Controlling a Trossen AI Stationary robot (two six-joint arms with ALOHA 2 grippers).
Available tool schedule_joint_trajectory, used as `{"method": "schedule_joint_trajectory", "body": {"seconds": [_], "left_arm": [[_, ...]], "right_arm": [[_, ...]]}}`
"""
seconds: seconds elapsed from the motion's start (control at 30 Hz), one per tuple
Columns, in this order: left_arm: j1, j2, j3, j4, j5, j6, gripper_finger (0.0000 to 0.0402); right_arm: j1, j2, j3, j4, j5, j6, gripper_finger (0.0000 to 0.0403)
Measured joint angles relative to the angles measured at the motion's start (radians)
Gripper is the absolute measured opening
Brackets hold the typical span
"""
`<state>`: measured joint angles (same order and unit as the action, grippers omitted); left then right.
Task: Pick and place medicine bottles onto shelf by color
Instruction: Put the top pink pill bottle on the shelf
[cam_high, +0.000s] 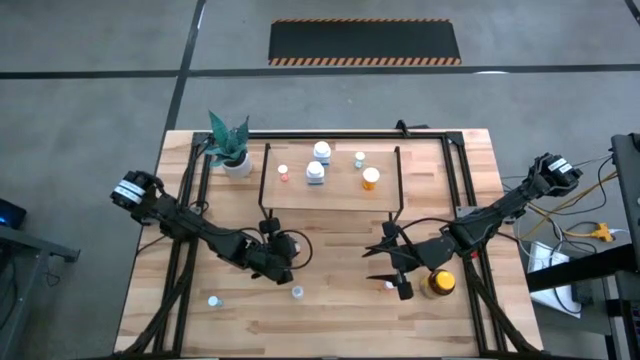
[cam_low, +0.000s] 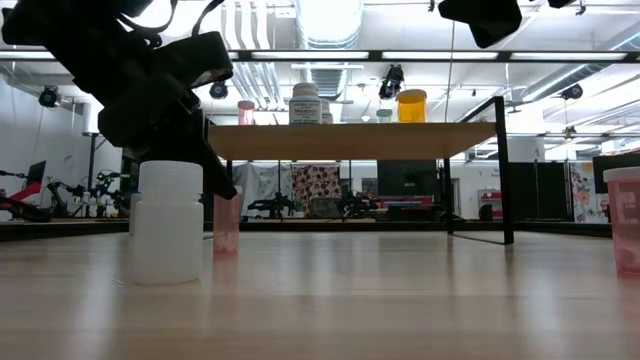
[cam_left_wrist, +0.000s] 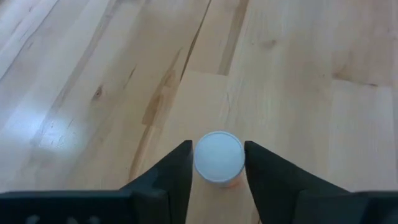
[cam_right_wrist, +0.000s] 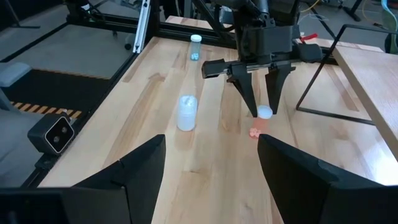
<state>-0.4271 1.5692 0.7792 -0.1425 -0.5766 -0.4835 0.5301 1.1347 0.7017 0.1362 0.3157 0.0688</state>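
My left gripper (cam_left_wrist: 217, 148) is over the table's middle left (cam_high: 283, 262), fingers down around a small bottle (cam_left_wrist: 217, 158) with a white cap and a pinkish body. It also shows in the low view (cam_low: 227, 225), standing on the table. My right gripper (cam_right_wrist: 211, 180) is open and empty above the table's near right (cam_high: 395, 275). The shelf (cam_high: 300, 195) stands at the far middle and carries several bottles: white (cam_high: 316, 173), orange and pale green (cam_high: 360, 158). An amber yellow-capped bottle (cam_high: 438, 283) stands beside my right gripper. My left gripper has the bottle's white cap (cam_left_wrist: 205, 163) between its two fingertips (cam_left_wrist: 181, 163), one on each side. The fingers come from above, pointing down, as the right wrist view shows (cam_right_wrist: 265, 112). The bottle stands upright with its bottom on the table (cam_low: 227, 250).
Loose bottles stand on the near table: a white one (cam_high: 297, 292), a pale one (cam_high: 213, 300) and a small one (cam_high: 388, 287). A white pot with a green plant (cam_high: 236, 160) stands at the shelf's far left corner. The shelf's black rod legs (cam_low: 503, 170) stand near both arms.
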Motion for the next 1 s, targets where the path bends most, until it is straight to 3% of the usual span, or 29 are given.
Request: {"method": "schedule_joint_trajectory", "body": {"seconds": [0.4,0.63,0.83,1.0], "left_arm": [[0.000,0.000,0.008,-0.003,0.002,-0.002,0.0102],[0.000,-0.022,0.123,-0.020,0.079,0.070,0.0102],[0.005,-0.063,0.341,-0.320,0.078,0.135,0.0101],[0.037,-0.110,0.491,-0.542,-0.021,0.190,0.0101]], "right_arm": [[0.000,0.000,-0.001,0.003,0.000,-0.001,0.0244],[0.000,0.000,-0.001,0.003,0.000,0.000,0.0244],[0.000,0.000,-0.001,0.006,0.000,-0.001,0.0244],[0.000,0.000,-0.001,0.010,0.000,-0.010,0.0244]]}}
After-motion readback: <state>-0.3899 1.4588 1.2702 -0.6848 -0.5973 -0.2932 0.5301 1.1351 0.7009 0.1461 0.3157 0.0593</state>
